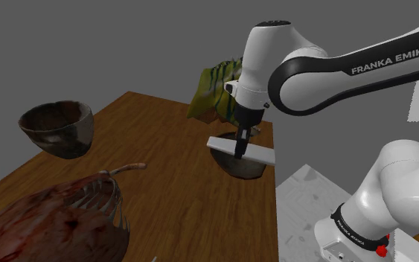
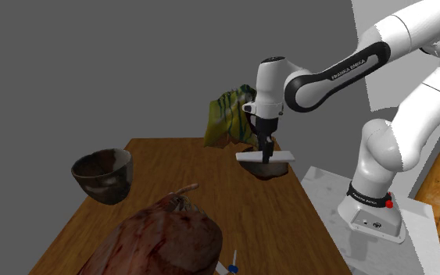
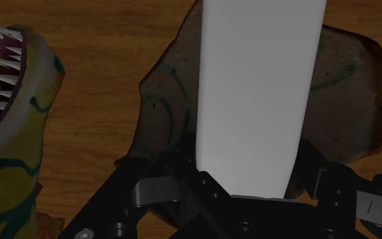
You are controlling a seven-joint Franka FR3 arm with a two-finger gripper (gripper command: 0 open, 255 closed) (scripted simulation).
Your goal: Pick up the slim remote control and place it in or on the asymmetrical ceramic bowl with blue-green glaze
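1. My gripper (image 1: 242,147) is clamped on the slim white remote control (image 1: 241,149), one black finger on each long edge.
2. The remote lies level and crosswise over the small brown bowl (image 1: 242,168), which stands near the table's (image 1: 163,171) edge nearest my stand.
3. In the wrist view the bowl (image 3: 161,102) has an uneven rim and thin blue-green lines on its brown inside.
4. I cannot tell whether the remote rests on the rim or hangs just above it.
5. A yellow-green toothed toy creature (image 3: 13,142) sits just beside the bowl.
6. A darker bowl (image 1: 56,128) stands well apart, across the wooden table.
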